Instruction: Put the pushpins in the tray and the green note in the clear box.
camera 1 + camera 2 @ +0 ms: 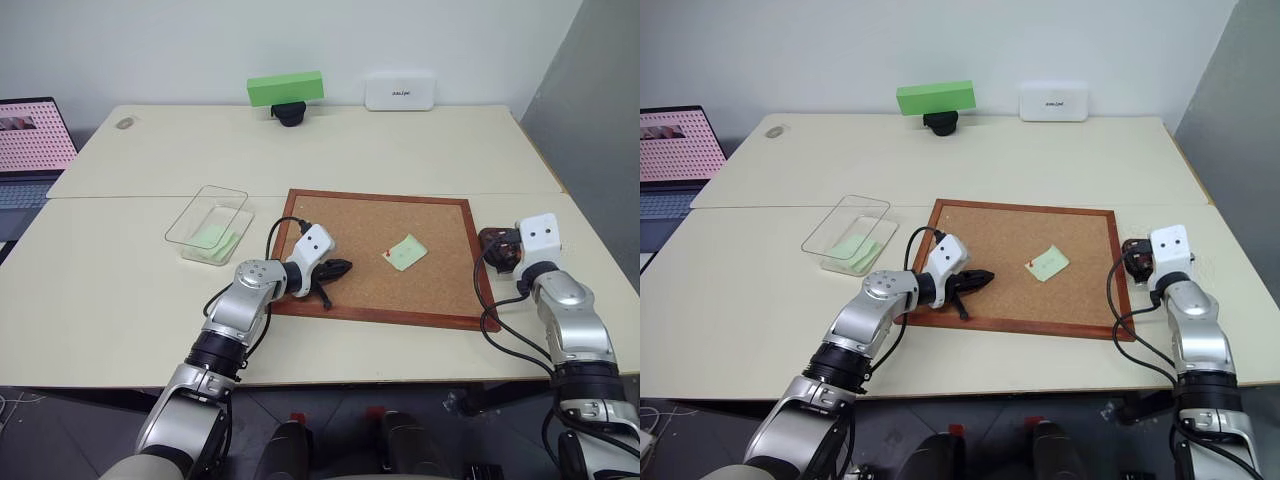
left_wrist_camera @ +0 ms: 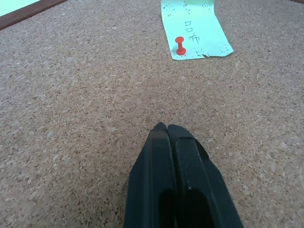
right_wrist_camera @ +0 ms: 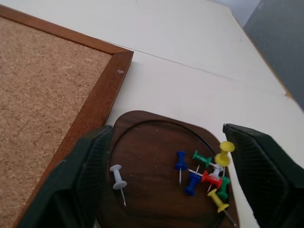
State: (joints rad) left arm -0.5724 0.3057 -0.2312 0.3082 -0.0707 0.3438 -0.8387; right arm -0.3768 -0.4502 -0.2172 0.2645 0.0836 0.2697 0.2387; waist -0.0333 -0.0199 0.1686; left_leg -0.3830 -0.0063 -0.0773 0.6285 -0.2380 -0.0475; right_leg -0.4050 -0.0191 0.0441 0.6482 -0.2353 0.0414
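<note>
Left gripper (image 2: 166,127): clenched on nothing, fingertips pressed together, resting low over the corkboard (image 1: 440,300) near its left edge.
Clear box (image 1: 207,224): on the table just off the corkboard's left edge, with pale green slips already inside.
Green note (image 1: 406,251): flat on the corkboard, right of its centre, still held by a red pushpin (image 2: 180,45) at its corner nearest the left gripper.
Line of approach: from the left gripper the note lies straight ahead along its fingers; its long side runs away along that same line.
Tray (image 3: 142,156): on the table just off the corkboard's right edge, with a white pin and a heap of coloured pushpins (image 3: 209,178) in it.
Right gripper (image 3: 173,178): released, fingers spread wide either side of the tray, holding nothing.
Nearer arm: the left.
</note>
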